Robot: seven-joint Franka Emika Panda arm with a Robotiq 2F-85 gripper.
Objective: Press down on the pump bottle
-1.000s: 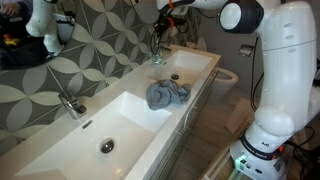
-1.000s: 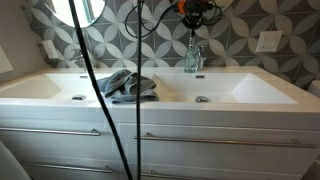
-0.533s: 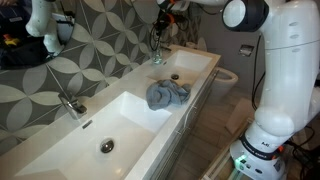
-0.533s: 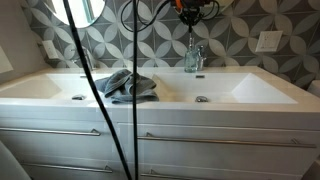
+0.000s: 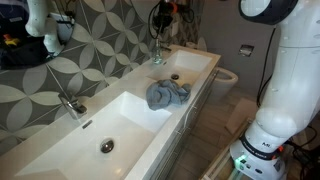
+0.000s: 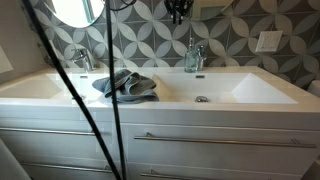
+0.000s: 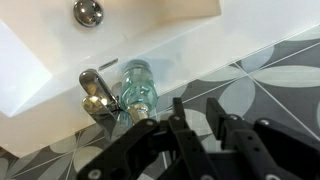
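A clear pump bottle (image 6: 191,54) stands on the back ledge of the white double sink, beside a chrome faucet (image 6: 201,60). It also shows in an exterior view (image 5: 157,50) and from above in the wrist view (image 7: 138,86). My gripper (image 6: 178,10) hangs well above the bottle, near the top edge of both exterior views (image 5: 163,12). In the wrist view its black fingers (image 7: 196,108) stand close together with only a narrow gap, hold nothing, and sit to the right of the bottle over the patterned wall tile.
A grey-blue cloth (image 5: 167,95) lies on the ledge between the two basins (image 6: 125,85). A second faucet (image 5: 70,103) stands at the other basin. A black cable (image 6: 95,120) hangs across the foreground. The basin drain (image 7: 88,12) lies below the bottle.
The gripper has risen from just above the pump head to near the top of the frame. The bottle and cloth have not moved.
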